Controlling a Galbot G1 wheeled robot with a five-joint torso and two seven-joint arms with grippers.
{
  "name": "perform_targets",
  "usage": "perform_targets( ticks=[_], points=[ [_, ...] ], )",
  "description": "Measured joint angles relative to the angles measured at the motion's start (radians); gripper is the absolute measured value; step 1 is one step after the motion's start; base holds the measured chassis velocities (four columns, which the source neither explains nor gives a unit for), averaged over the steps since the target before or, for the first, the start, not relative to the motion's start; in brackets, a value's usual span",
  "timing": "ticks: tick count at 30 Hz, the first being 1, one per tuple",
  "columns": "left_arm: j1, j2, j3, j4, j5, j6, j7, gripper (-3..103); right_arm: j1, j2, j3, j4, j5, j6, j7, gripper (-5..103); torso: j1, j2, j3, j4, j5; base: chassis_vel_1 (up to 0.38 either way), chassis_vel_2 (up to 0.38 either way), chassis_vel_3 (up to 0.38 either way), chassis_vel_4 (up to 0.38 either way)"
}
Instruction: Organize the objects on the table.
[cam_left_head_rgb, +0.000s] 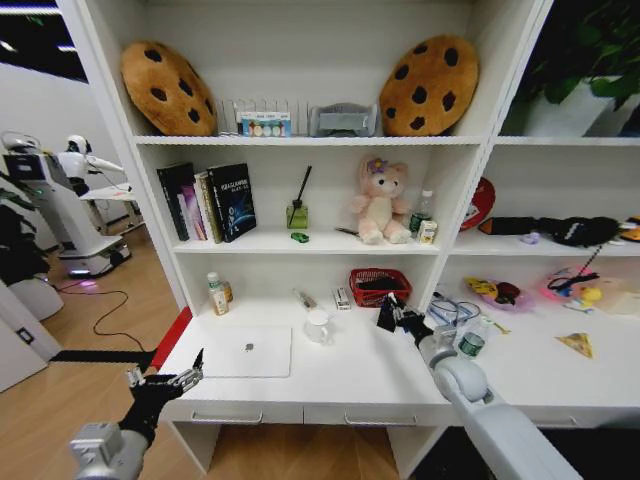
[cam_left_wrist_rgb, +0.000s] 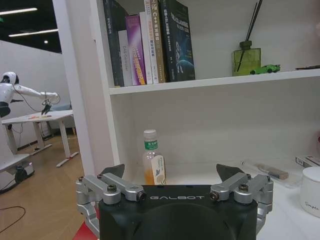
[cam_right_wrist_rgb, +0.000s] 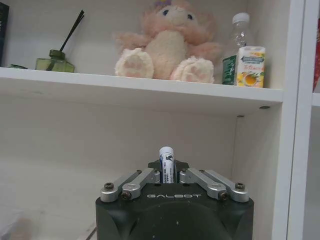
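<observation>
The right gripper (cam_left_head_rgb: 392, 312) is up over the back of the desk (cam_left_head_rgb: 380, 375), just in front of the red mesh basket (cam_left_head_rgb: 379, 286), and its jaws are pinched tight on a pen (cam_right_wrist_rgb: 166, 161). The pen stands straight up between the jaws, with its white tip poking out above them. My guess is that the step now is to carry this pen to its home, most likely the red mesh basket. To do it well, the arm should keep the pen upright, move slowly, and stay high enough to pass over the white mug (cam_left_head_rgb: 318, 325) and the basket's rim without bumping them. It should let go only when the pen's low end is right over the opening. The left gripper (cam_left_head_rgb: 163, 383) waits raised at the front left corner of the desk, with its jaws spread wide and nothing in them. The silver laptop (cam_left_head_rgb: 249, 351) lies flat and shut on the desk below that gripper. The tiny green toy car (cam_left_head_rgb: 300, 237) sits up on the shelf next to the green diffuser bottle (cam_left_head_rgb: 297, 214), well apart from both grippers.
</observation>
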Motion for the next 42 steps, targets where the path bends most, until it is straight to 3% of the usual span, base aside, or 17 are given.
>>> perform_targets(
  ticks=[2, 12, 19, 34, 42],
  points=[
    [0.000, 0.000, 0.000, 0.000, 0.000, 0.000, 0.000, 100, 0.063, 0.038, -0.016, -0.104, -0.041, 0.087, 0.000, 12, 0.000, 0.000, 0.000, 0.0001, 0.0002, 0.000, 0.000, 0.000, 0.000],
    [0.000, 0.000, 0.000, 0.000, 0.000, 0.000, 0.000, 100, 0.236, 0.136, -0.062, -0.345, -0.157, 0.288, 0.000, 12, 0.000, 0.000, 0.000, 0.0004, -0.0003, 0.000, 0.000, 0.000, 0.000],
    [0.000, 0.000, 0.000, 0.000, 0.000, 0.000, 0.000, 100, 0.282, 0.156, -0.061, -0.445, -0.171, 0.332, 0.000, 12, 0.000, 0.000, 0.000, -0.0001, -0.0002, 0.000, 0.000, 0.000, 0.000],
    [0.000, 0.000, 0.000, 0.000, 0.000, 0.000, 0.000, 100, 0.332, 0.207, -0.072, -0.550, -0.169, 0.336, 0.007, 9, 0.000, 0.000, 0.000, 0.0002, -0.0002, 0.000, 0.000, 0.000, 0.000],
    [0.000, 0.000, 0.000, 0.000, 0.000, 0.000, 0.000, 100, 0.290, 0.199, -0.072, -0.512, -0.159, 0.305, 0.013, 33, 0.000, 0.000, 0.000, 0.0000, -0.0001, 0.000, 0.000, 0.000, 0.000]
  ],
)
